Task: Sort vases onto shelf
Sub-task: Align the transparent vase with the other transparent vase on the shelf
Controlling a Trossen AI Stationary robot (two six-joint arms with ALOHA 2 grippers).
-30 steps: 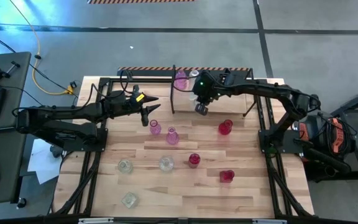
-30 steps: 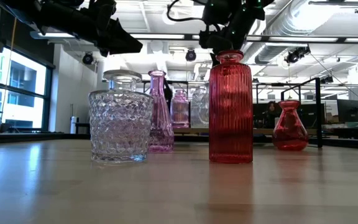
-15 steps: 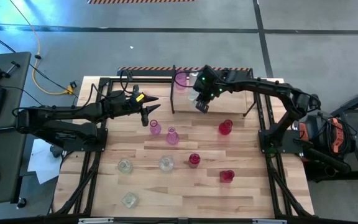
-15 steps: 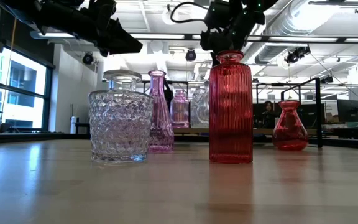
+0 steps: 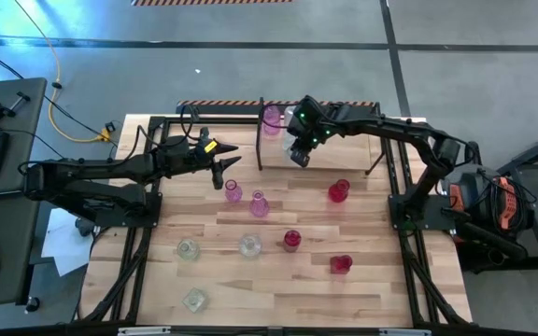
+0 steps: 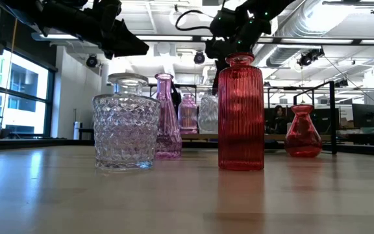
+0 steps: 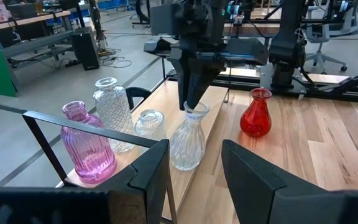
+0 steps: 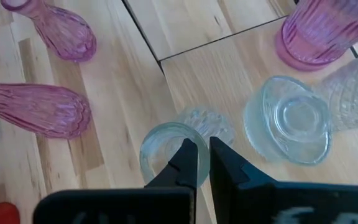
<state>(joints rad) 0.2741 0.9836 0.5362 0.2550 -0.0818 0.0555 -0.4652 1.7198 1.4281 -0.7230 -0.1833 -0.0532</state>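
Grey concrete floor point(image 5: 250, 56) with a yellow cable point(image 5: 63, 103). Tall bright windows point(image 6: 18, 97) on one side; white ceiling ducts point(image 6: 343, 26) overhead; distant desks with monitors point(image 6: 369, 116).

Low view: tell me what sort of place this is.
Probably an open robotics lab or workshop: exposed ducts and ceiling lights overhead, workbenches with monitors behind the vases, and a concrete floor around the robot's table.

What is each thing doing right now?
right end effector, shut on the clear vase rim
clear vase, upright, held at the shelf
left end effector, open, empty
pink ribbed vase, upright on shelf
round red vase, upright on table
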